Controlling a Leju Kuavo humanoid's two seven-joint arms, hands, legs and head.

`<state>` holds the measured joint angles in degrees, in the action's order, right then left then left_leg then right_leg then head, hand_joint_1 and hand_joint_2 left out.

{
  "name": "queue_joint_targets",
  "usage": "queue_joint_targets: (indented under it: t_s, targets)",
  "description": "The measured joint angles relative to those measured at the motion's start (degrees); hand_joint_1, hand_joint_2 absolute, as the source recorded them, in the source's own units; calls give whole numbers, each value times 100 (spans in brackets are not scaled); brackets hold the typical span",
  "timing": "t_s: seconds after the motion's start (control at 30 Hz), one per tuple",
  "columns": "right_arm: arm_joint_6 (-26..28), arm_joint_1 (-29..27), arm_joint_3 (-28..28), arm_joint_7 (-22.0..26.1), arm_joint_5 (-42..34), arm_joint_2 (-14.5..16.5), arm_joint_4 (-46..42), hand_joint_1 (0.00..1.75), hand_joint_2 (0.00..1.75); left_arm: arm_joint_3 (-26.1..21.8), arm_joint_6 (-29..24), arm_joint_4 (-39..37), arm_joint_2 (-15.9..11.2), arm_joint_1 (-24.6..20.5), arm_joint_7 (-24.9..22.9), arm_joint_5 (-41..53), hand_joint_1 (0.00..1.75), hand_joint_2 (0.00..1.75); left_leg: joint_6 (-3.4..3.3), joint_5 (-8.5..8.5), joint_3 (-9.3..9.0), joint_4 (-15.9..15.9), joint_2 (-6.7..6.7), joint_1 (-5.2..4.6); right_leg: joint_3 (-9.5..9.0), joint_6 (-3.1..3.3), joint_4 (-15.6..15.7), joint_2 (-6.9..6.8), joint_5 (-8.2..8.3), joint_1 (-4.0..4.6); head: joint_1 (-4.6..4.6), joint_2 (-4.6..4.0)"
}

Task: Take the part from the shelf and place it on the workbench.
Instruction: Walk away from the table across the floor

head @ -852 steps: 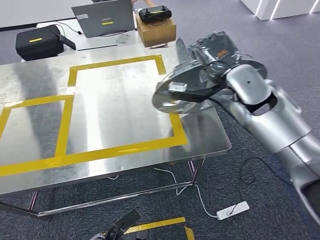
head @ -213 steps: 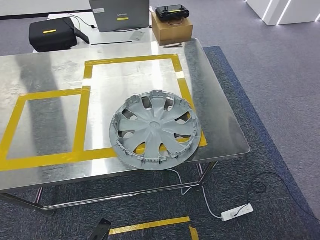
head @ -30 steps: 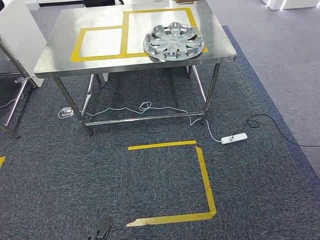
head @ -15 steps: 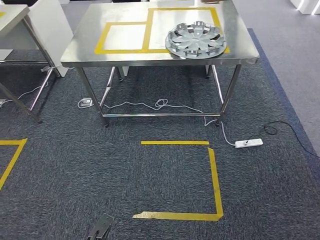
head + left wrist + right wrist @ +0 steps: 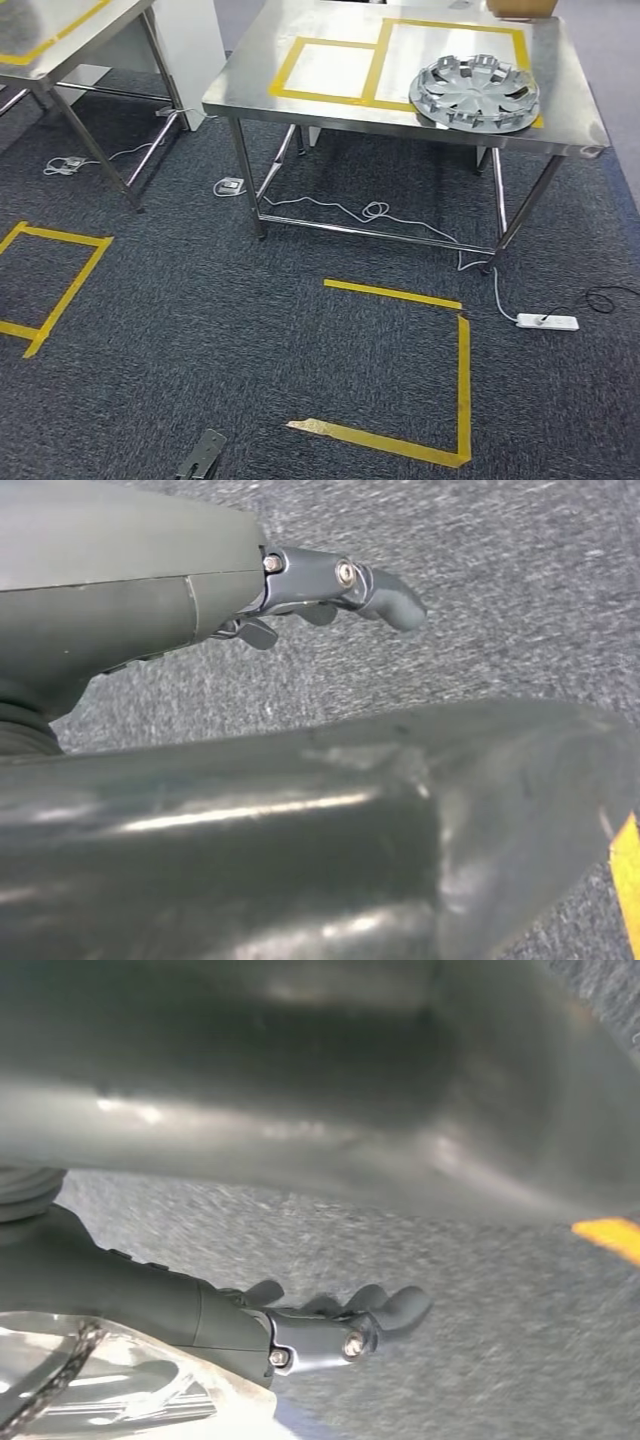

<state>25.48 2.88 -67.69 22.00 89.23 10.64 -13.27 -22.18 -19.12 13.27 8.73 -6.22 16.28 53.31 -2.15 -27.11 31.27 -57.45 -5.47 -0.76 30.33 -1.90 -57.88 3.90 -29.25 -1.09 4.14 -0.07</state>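
The part, a grey hubcap (image 5: 474,92), lies flat on the steel workbench (image 5: 245,80) near its right end, over the edge of a yellow taped frame. The workbench stands some way ahead of me, across the carpet. My left hand (image 5: 317,590) hangs over the grey carpet with its fingers stretched out and nothing in them. My right hand (image 5: 317,1325) hangs the same way above the carpet, fingers apart and holding nothing.
A second steel table (image 5: 68,30) and a white panel (image 5: 185,50) stand at the far left. Yellow tape marks (image 5: 462,390) lie on the carpet. A power strip (image 5: 547,322) and a cable (image 5: 370,212) lie beside and under the workbench. A cardboard box (image 5: 521,6) sits at its far edge.
My view has swung to the left, so the workbench now sits further right in the picture and more of the second table shows. The hubcap lies where it was.
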Motion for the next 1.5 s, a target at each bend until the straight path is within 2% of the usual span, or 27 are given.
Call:
queue_joint_targets:
  t_s: [0.03,0.1,0.17,0.23,0.3,0.33,0.4,0.43,0.5,0.53,0.6,0.67,0.73,0.8,0.83,0.9,0.97,1.03,1.1,1.17,1.23,1.3,1.33,1.37,1.4,1.43,1.5]
  targets:
    - [-5,1,2,-9,1,0,2,0,0,0,-4,0,-1,0,2,0,0,0,35,13,36,-15,-64,4,-28,14,36,25,-29,0,3,0]
    - [-11,2,8,-23,2,5,8,0,0,0,-8,0,-7,20,5,-1,0,0,94,23,86,-41,-122,16,-37,61,49,-103,-3,-5,4,0]
    - [-15,2,12,-29,2,12,11,0,0,-1,-13,0,-14,29,8,-2,0,0,162,-153,220,-307,115,11,-45,120,77,-250,15,-28,40,0]
    - [-17,-7,13,-27,1,13,11,0,0,-1,-17,0,-14,11,16,-2,0,0,237,-531,556,-1022,413,39,-42,159,85,-421,9,-29,76,0]
    - [-16,-15,13,-16,1,13,11,0,0,0,-19,0,-14,11,22,-2,0,0,289,-755,857,-1670,490,93,-40,165,84,-598,-3,-25,78,0]
    - [-15,-15,13,1,1,13,12,0,0,0,-20,0,-14,20,22,-2,0,0,304,-702,869,-1706,506,113,-45,159,83,-677,-10,-26,80,0]
    - [-10,-10,14,43,0,13,13,0,0,-1,-23,0,-15,34,22,-2,0,0,300,-328,577,-1131,607,130,-74,133,83,-820,-29,-31,80,0]
    - [-7,-8,15,60,-2,13,13,0,0,-1,-26,0,-16,32,23,-2,0,0,279,-159,364,-710,763,111,-92,112,83,-885,-43,-27,80,0]
    - [1,-6,16,79,-5,13,13,0,0,0,-29,0,-16,12,32,0,0,0,209,-12,103,-148,1024,50,-117,49,77,-1011,-76,0,75,0]
    - [7,-5,17,86,-7,13,13,0,0,0,-32,0,-16,11,36,1,0,0,175,-31,85,-68,1074,21,-128,16,80,-1078,-89,15,73,0]
    - [16,4,17,101,-7,13,13,0,0,0,-36,0,-16,36,42,2,0,0,106,-19,108,-36,941,23,-154,-56,89,-1170,-120,15,73,0]
    - [26,7,19,113,-7,12,13,0,0,-1,-49,0,-14,58,44,3,0,0,26,17,95,6,793,51,-85,-110,-107,-910,-289,-9,54,0]
    - [35,-16,22,116,-5,11,14,0,0,-1,-66,0,-1,48,51,8,0,0,-37,43,98,21,638,56,228,-120,-794,-528,-651,-18,24,0]
    - [38,-54,24,109,-6,10,15,0,0,0,-80,0,15,52,56,15,0,0,-62,50,105,18,458,38,612,-115,-1522,-413,-889,-11,19,0]
    - [38,-69,24,105,-8,8,15,0,0,0,-89,0,18,65,58,17,0,0,-64,49,101,15,365,31,701,-109,-1625,-400,-842,-8,19,0]
    - [38,-86,24,98,-8,4,15,0,0,0,-104,0,22,84,59,22,0,0,-55,43,87,-3,178,30,562,-91,-1148,-339,-429,-10,19,0]
    - [39,-88,25,94,-5,2,16,0,0,0,-115,0,31,82,59,28,0,0,-16,17,103,-59,17,30,252,-67,-375,-83,-77,-37,20,0]
    - [40,-88,30,85,-3,2,17,0,0,0,-125,0,35,81,59,42,0,0,46,3,153,-104,-112,33,89,-38,-52,90,-30,-49,24,0]
    - [40,-89,38,74,-3,6,18,0,0,0,-130,0,31,103,59,53,0,0,112,21,197,-102,-222,50,53,21,-25,-4,-26,-45,24,0]
    - [41,-91,44,62,-2,13,18,0,0,0,-135,0,28,127,59,58,0,0,180,-71,271,-247,-29,44,25,95,18,-148,-3,-58,49,0]
    - [42,-102,45,43,-1,15,18,0,0,0,-141,0,29,120,59,62,0,0,245,-393,539,-830,341,48,-4,145,41,-321,-10,-54,84,0]
    - [42,-114,45,27,0,16,18,0,0,0,-145,0,30,114,59,62,0,0,294,-694,896,-1571,484,87,-19,163,38,-506,-36,-41,95,0]
    - [42,-116,45,26,1,16,19,0,0,0,-147,0,30,123,59,62,0,0,307,-712,980,-1745,502,103,-29,162,38,-592,-50,-38,96,0]
    - [42,-114,46,25,3,17,19,0,0,0,-151,0,29,136,59,63,0,0,311,-611,948,-1679,515,114,-44,155,38,-669,-63,-38,97,0]
    - [42,-110,48,25,4,18,19,0,0,0,-155,0,28,146,59,64,0,0,304,-425,807,-1399,544,117,-66,145,38,-743,-79,-38,98,0]
    - [42,-106,50,25,5,19,20,0,0,0,-160,0,26,149,59,65,0,0,282,-217,594,-977,647,109,-93,128,39,-812,-98,-36,98,0]
    - [41,-101,54,27,6,20,20,0,0,0,-165,0,27,128,59,68,0,0,219,-6,253,-294,886,50,-127,66,37,-939,-144,-11,96,0]
